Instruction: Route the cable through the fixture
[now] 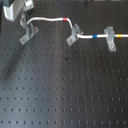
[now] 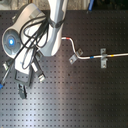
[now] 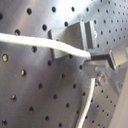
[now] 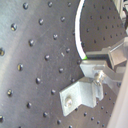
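Observation:
The white cable (image 1: 50, 19) runs from my gripper (image 1: 22, 19) at the first exterior view's top left, past a red band (image 1: 66, 19), through two clips to that edge's right. The fixture (image 1: 28, 34), a light-grey two-prong clip, stands just below the gripper. In both wrist views the gripper (image 3: 90, 56) (image 4: 87, 62) is shut on the cable (image 3: 35, 42) (image 4: 77, 30), close beside the fixture (image 3: 75, 34) (image 4: 80, 94). The held stretch lies at or above the prongs; I cannot tell whether it sits in the slot. In the second exterior view the arm (image 2: 40, 35) hides the fixture.
A narrower light-grey clip (image 1: 73, 36) (image 2: 73, 56) and a blocky T-shaped clip (image 1: 110, 39) (image 2: 102, 58) hold the cable further along, with blue (image 1: 95, 36) and yellow (image 1: 120, 36) bands there. All stands on a black perforated board (image 1: 60, 90).

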Available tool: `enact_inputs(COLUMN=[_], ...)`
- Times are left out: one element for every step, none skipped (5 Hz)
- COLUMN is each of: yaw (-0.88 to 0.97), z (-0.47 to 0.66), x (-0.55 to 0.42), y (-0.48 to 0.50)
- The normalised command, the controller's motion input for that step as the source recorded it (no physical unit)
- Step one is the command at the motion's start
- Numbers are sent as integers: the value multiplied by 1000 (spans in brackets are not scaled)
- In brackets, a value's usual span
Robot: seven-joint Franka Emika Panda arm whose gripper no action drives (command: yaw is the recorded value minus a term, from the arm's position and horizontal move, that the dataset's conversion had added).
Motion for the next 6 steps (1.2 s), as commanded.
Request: enact_inputs(yaw=[503,557,500,743,803,843], z=[-437,-371,0,22,0,6], x=[-6,-24,34,66,40,17], y=[-7,3,72,-40,-29,-16])
